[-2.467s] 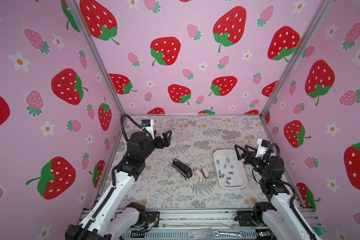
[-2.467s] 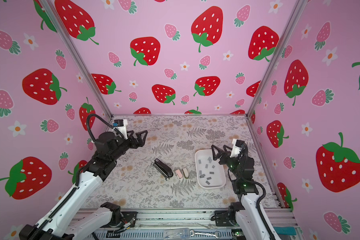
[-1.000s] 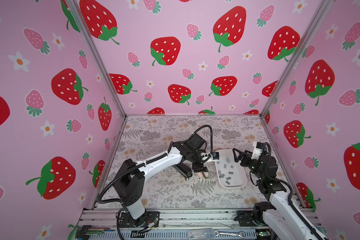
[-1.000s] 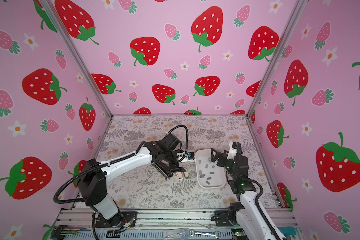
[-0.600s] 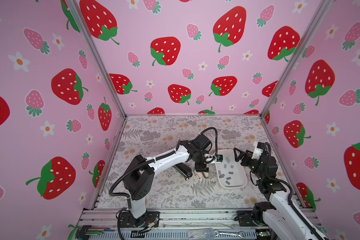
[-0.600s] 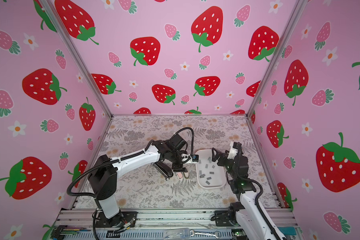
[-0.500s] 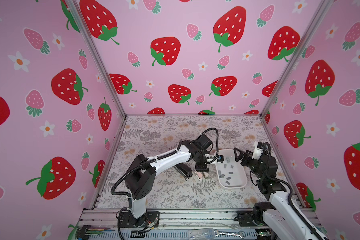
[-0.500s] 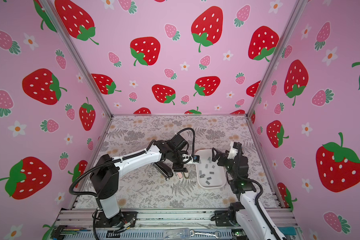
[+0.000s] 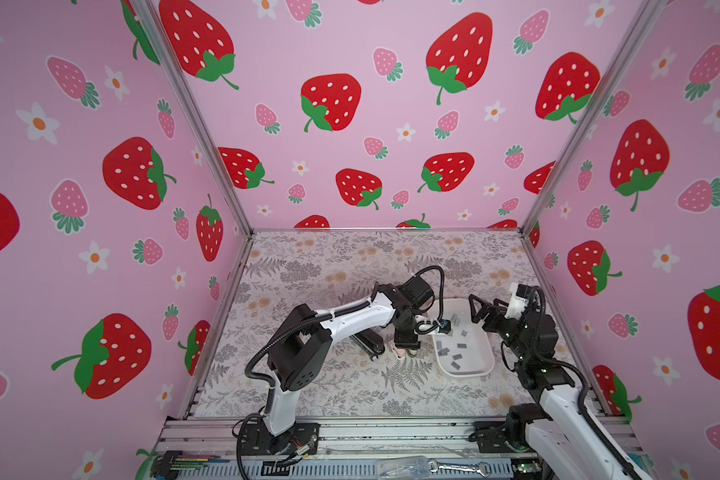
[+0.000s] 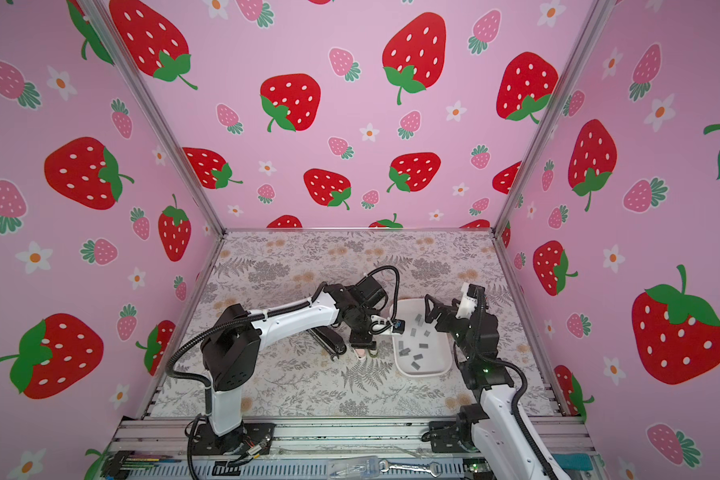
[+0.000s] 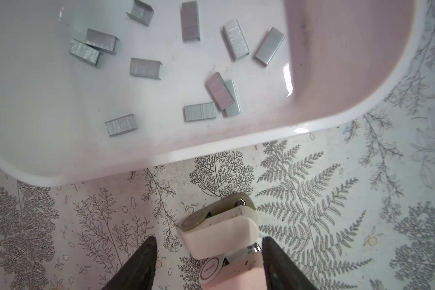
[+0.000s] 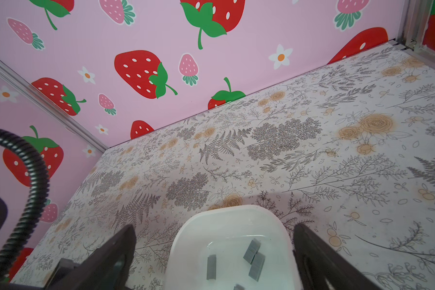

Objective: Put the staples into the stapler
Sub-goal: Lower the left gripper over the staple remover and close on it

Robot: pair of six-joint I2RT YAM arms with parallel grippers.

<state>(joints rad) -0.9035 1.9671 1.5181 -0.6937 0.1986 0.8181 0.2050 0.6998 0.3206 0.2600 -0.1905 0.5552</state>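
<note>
Aluminium front rail (image 9: 391, 432) comes nearest, carrying both arm bases. Past it, on the floral table mat (image 9: 350, 395), sits the white oblong plastic tray (image 9: 466, 372). The staples (image 9: 458, 345), short grey metal strips, lie scattered loose inside it. I judge the tray is there to keep such small pieces corralled and easy to pinch.

Just beside the tray's rim lie two tiny look-alikes, a small pink stapler (image 11: 221, 238) and a small beige stapler (image 11: 226, 204), side by side. The left gripper (image 11: 208, 238) stands directly over them, its black jaws part-way open. Both jaws are still above the pink one and clear of it, so nothing is gripped yet (and this is not the tool the task names).

The long slim black stapler (image 9: 370, 345) lies flat on the mat just beside that gripper, on the side away from the tray. It is partly under the left forearm and outside the left wrist view. In both top views it looks closed, though it is partly hidden.

Farther back, the right gripper (image 9: 476, 309) hovers above the tray's far end with its jaws spread wide and empty. That is well placed, I judge, to pick a strip once the stapler is open.
</note>
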